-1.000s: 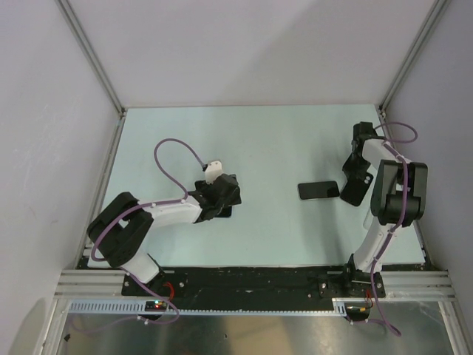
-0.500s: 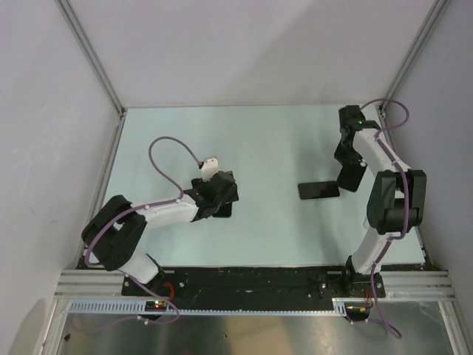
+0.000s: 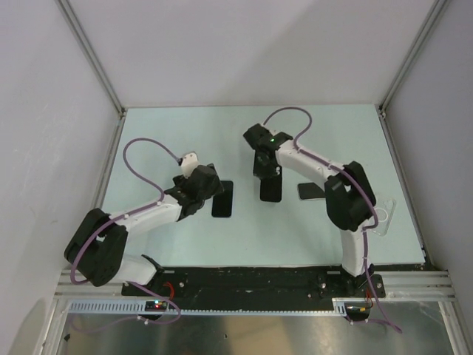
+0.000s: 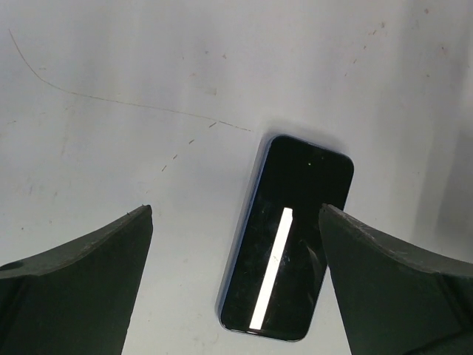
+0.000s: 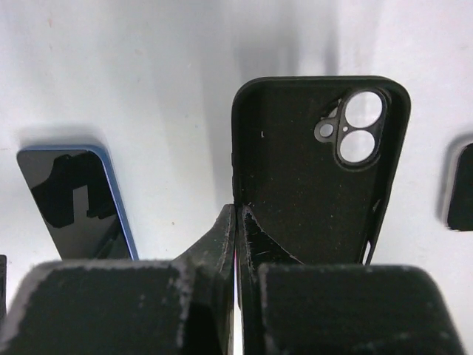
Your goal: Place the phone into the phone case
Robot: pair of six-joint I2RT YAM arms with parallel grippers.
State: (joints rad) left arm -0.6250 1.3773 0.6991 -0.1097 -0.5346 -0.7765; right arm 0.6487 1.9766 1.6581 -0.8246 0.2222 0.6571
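The phone (image 4: 288,237), black screen up with a blue edge, lies flat on the table; it also shows in the top view (image 3: 222,198) and at the left of the right wrist view (image 5: 74,200). My left gripper (image 4: 236,285) is open and empty, its fingers either side of the phone and above it; in the top view the left gripper (image 3: 207,189) is just left of the phone. My right gripper (image 5: 238,214) is shut on the left side wall of the black phone case (image 5: 318,185), open side up, camera hole far. In the top view the case (image 3: 270,189) sits right of the phone.
A second dark phone (image 3: 309,191) lies right of the case, partly under my right arm, and shows at the right edge of the right wrist view (image 5: 462,185). A clear plastic piece (image 3: 381,214) lies near the right edge. Grey walls enclose the table.
My right arm has swung from the far right to the centre, carrying the case next to the phone. My left gripper has drawn back left, uncovering the phone.
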